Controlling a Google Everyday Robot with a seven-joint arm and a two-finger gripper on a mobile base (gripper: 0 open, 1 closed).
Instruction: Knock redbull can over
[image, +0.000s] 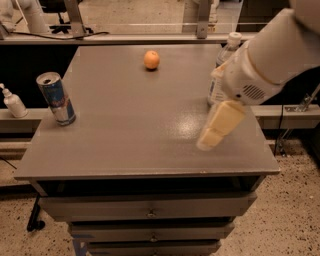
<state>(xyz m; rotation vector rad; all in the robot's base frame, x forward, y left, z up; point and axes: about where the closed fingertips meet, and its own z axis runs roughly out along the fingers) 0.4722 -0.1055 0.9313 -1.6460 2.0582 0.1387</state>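
Note:
The redbull can (56, 98) stands upright near the left edge of the grey table (130, 130). It is slim, blue and silver, with a silver top. My gripper (214, 132) is cream coloured and hangs from the white arm (265, 55) over the right side of the table. It points down and to the left, far to the right of the can and apart from it. It holds nothing that I can see.
A clear water bottle (226, 52) with a white cap stands at the table's right, mostly hidden behind my arm. An orange (151, 59) lies at the back middle. A soap dispenser (13, 102) sits on a ledge left of the table. Drawers (147, 212) are below the tabletop.

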